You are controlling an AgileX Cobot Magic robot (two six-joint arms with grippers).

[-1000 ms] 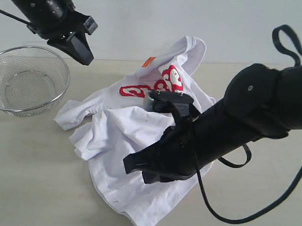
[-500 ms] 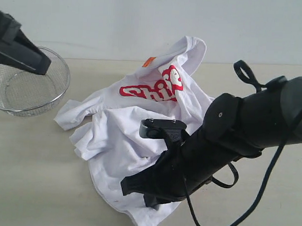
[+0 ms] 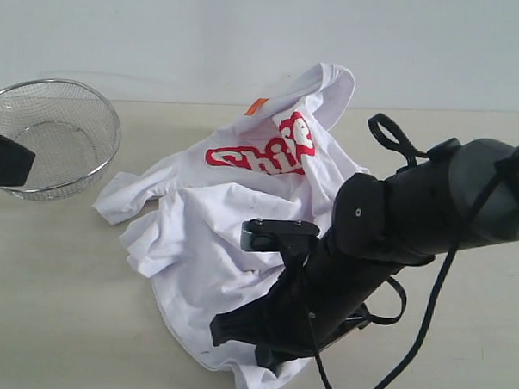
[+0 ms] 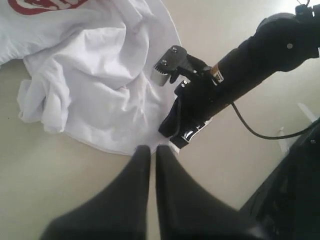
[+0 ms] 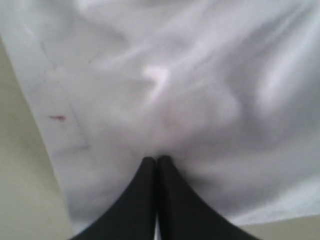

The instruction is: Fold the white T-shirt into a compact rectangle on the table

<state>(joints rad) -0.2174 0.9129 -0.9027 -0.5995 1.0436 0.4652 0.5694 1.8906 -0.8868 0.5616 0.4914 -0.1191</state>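
Pale beige table (image 3: 56, 310) under crumpled white T-shirt (image 3: 206, 235) and round wire-mesh basket (image 3: 81, 165)

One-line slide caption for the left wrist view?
Shut left tool over the table, beside the crumpled white T-shirt; right arm leans over its hem.

Only 1 text: red-outlined letters (image 3: 263, 150) on the white T-shirt (image 3: 197, 235) chest, creased, approx. "Chin" readable. The orange neck tag (image 3: 256, 106) is too small to read.

Round wire-mesh metal basket (image 3: 96, 157), upright at far left, plain pale wall (image 3: 249, 30) behind
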